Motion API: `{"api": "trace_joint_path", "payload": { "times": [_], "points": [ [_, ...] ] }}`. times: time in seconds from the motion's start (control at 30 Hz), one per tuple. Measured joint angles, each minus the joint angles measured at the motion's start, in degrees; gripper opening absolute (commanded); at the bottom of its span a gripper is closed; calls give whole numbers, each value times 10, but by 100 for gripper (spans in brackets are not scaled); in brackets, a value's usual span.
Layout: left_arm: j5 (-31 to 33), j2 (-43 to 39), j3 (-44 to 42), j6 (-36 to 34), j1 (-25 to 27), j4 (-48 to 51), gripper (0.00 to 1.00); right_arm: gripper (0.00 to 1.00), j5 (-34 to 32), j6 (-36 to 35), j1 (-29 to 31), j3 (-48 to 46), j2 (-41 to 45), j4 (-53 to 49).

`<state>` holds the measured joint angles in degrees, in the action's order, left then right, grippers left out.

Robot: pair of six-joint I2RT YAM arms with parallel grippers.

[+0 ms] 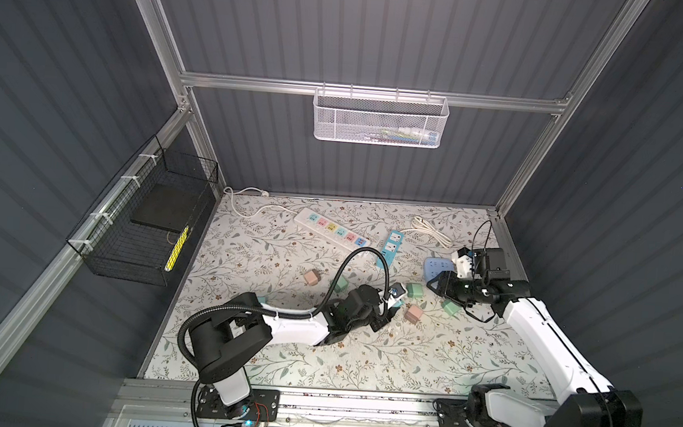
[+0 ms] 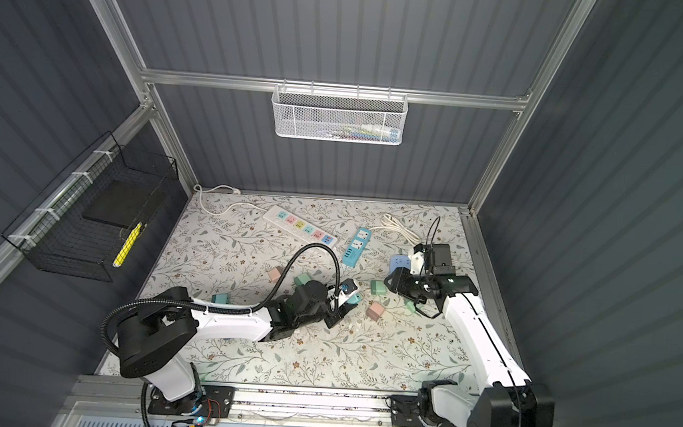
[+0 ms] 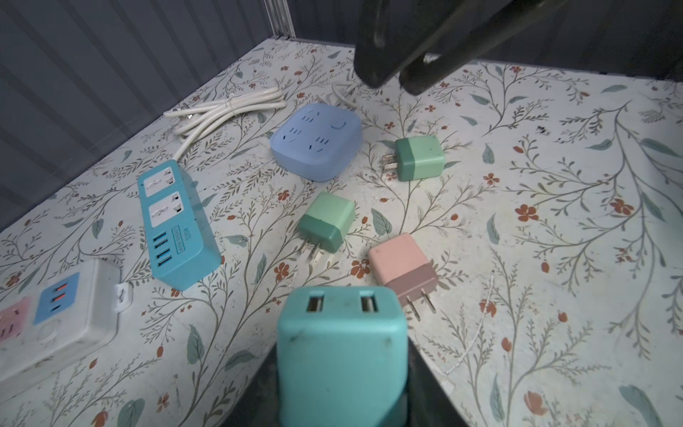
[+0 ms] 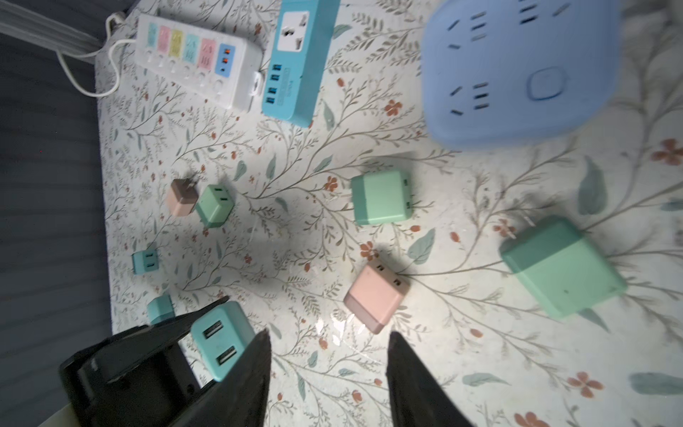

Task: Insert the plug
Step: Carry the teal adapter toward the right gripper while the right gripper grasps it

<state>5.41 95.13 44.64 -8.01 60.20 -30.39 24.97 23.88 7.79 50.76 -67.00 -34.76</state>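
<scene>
My left gripper (image 3: pixel 342 373) is shut on a teal plug (image 3: pixel 342 332), a cube with two USB ports on its outward face. The same plug (image 4: pixel 221 340) shows in the right wrist view and in both top views (image 1: pixel 396 303) (image 2: pixel 352 298), near the middle of the table. Its prongs are hidden. My right gripper (image 4: pixel 329 334) hovers open over the mat with nothing between its fingers. It hangs (image 1: pixel 431 285) beside a lilac square socket block (image 3: pixel 316 142) (image 1: pixel 435 267) at the right rear.
A teal power strip (image 3: pixel 173 222) and a white multi-colour power strip (image 1: pixel 332 230) lie at the back. Loose plugs sit near the grippers: two green (image 3: pixel 419 159) (image 3: pixel 327 222) and one pink (image 3: pixel 401 270). A coiled white cable (image 3: pixel 221 111) lies behind them.
</scene>
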Motion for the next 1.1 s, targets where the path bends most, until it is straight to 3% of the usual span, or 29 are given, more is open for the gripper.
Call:
{"api": "trace_joint_path", "payload": {
  "times": [0.23,0.6,0.87,1.1],
  "points": [
    [-65,-29,-30,0,-27,-40,12,55,72,-24,39,7,8,4],
    [-134,-42,-27,0,-45,-39,13,57,111,-59,113,40,-43,2],
    [-148,-42,-22,0,-48,-32,14,50,118,-69,133,44,-83,-5],
    [-151,-42,-13,0,-48,-15,16,36,126,-74,144,52,-102,-6]
  ]
}}
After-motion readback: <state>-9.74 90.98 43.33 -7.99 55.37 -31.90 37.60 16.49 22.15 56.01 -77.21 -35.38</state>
